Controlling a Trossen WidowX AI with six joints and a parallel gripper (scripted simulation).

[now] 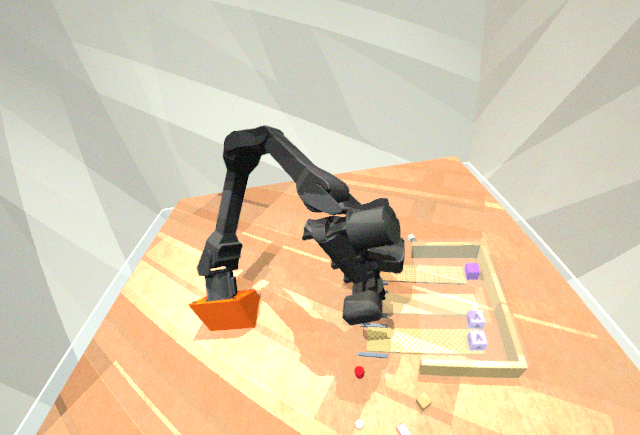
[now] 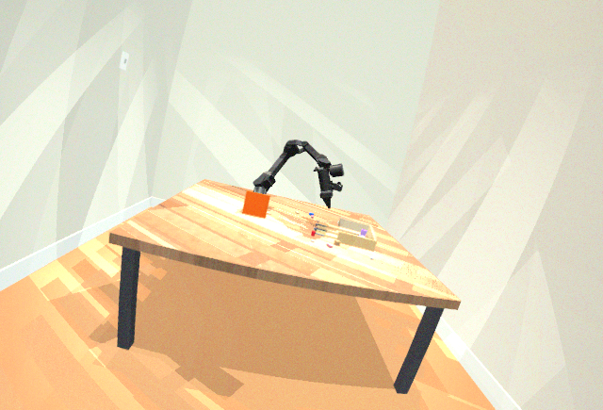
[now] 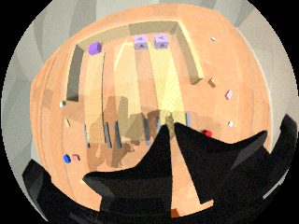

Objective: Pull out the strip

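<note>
- The arm reaches down from its orange base toward the near ends of the strips on the wooden surface.
- The gripper points down at the tab end of one strip; its fingers are pressed almost together, and whether a thin strip edge lies between them cannot be told.
- Three strips lie side by side inside a low tan frame that is open toward the arm.
- Two labelled cubes sit near the far ends of the strips; the nearer one rests on a cross-hatched strip, the other on the table beside the middle strip.
- A plain purple cube sits at the far end of the third strip.
- A red peg stands on the surface near the strip tabs.
</note>
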